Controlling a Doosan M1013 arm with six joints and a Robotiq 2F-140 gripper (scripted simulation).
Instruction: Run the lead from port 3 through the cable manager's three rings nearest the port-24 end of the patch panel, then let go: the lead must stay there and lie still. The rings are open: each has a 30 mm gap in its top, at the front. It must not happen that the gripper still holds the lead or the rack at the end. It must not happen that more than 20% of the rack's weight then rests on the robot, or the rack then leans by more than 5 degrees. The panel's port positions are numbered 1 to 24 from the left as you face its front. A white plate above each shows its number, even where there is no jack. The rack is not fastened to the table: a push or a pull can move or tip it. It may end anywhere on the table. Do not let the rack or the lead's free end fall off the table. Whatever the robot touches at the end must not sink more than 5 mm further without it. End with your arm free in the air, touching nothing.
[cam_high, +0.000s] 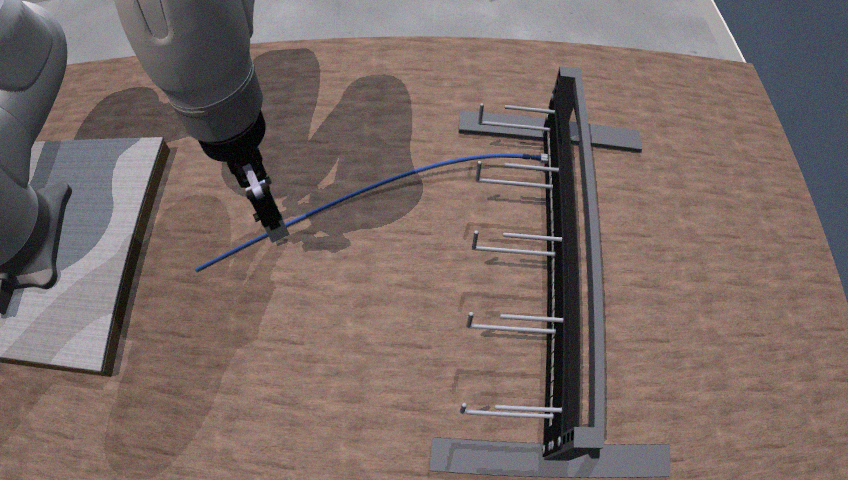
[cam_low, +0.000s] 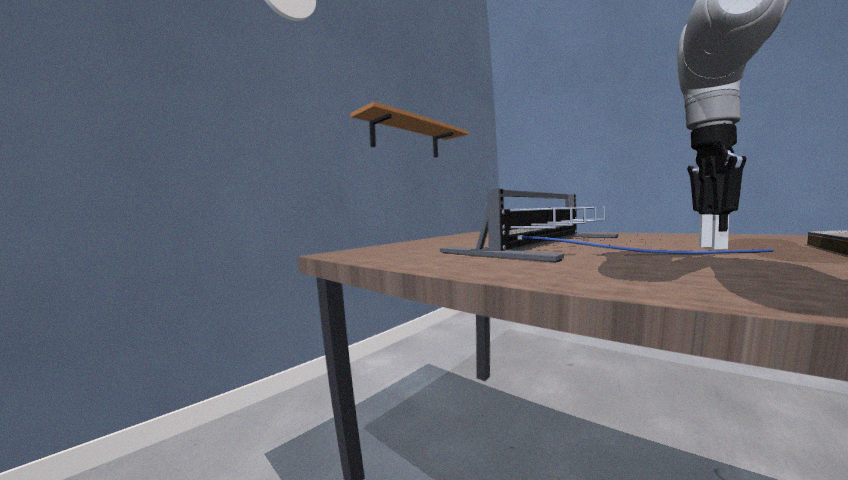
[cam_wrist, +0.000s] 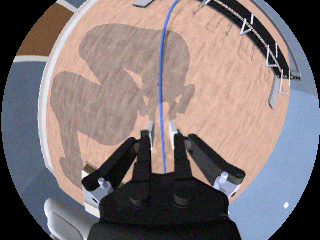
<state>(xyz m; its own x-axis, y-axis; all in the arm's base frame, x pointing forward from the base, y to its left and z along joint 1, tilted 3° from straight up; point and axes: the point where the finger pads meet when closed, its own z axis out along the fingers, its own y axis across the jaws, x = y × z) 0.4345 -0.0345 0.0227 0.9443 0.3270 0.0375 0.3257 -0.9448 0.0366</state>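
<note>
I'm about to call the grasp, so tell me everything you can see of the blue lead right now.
The blue lead is a thin, round, flexible-looking cable. Its pale plug sits in the patch panel near the far end. From there it curves gently across the wooden table and lies low on it, passing through no rings. The gripper straddles it near the free end, fingers apart, not clamped.
</note>
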